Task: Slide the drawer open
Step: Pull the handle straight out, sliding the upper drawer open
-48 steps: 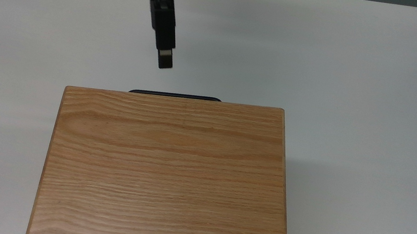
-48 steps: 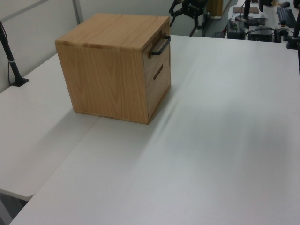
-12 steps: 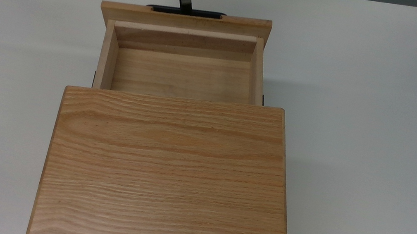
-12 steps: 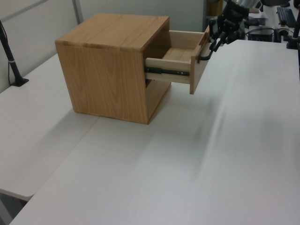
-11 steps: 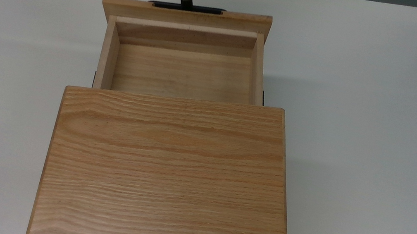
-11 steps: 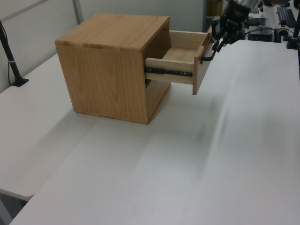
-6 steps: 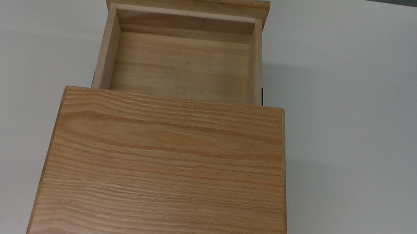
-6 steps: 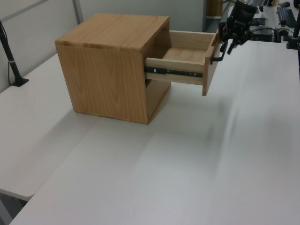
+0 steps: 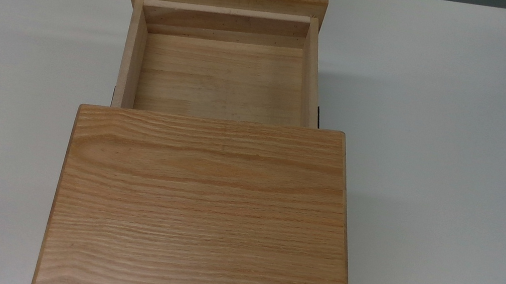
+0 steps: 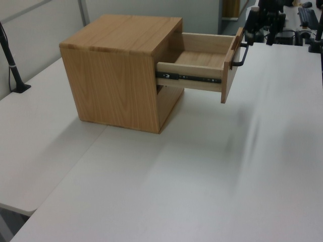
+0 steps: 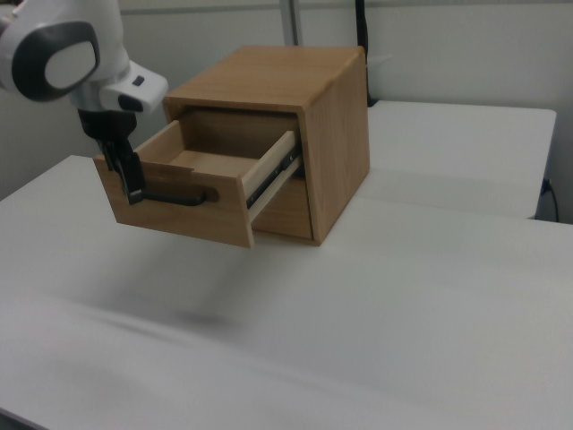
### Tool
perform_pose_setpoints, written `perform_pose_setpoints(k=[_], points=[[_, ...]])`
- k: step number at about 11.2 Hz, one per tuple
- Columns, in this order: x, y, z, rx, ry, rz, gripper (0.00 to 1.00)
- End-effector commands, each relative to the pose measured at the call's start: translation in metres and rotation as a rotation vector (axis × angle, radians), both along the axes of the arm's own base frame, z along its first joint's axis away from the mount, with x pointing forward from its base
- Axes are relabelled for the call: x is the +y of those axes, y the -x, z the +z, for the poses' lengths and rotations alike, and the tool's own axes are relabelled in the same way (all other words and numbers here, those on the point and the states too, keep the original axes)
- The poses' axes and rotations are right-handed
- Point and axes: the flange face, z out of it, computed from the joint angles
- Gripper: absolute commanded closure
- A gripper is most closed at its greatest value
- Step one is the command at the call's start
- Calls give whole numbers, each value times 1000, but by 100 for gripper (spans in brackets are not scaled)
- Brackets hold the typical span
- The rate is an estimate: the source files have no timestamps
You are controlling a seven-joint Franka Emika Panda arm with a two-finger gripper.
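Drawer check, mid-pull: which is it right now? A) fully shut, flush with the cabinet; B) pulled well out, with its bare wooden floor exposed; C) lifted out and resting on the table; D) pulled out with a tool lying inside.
B: the drawer sticks well out of the cabinet on its side rail, its wooden floor bare, with the gripper at the black handle.

An oak-grain cabinet (image 9: 204,210) stands on a white tabletop (image 9: 460,144). In the left view a black pole with a cable (image 10: 10,60) rises from a base at the tabletop's left edge, before a grey partition wall (image 10: 35,30).
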Motion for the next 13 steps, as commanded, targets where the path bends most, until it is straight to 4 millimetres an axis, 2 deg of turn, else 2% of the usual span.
perform_pose_setpoints(k=[1,3,4,7,10,13], points=[[-3,-9,17,7,92,416,0],[8,-45,3,35,158,495,0],[2,-60,-4,45,174,496,0],[-10,-83,-21,79,203,519,0],[-17,-76,-8,71,213,502,0],[-21,-71,-8,110,232,510,0]])
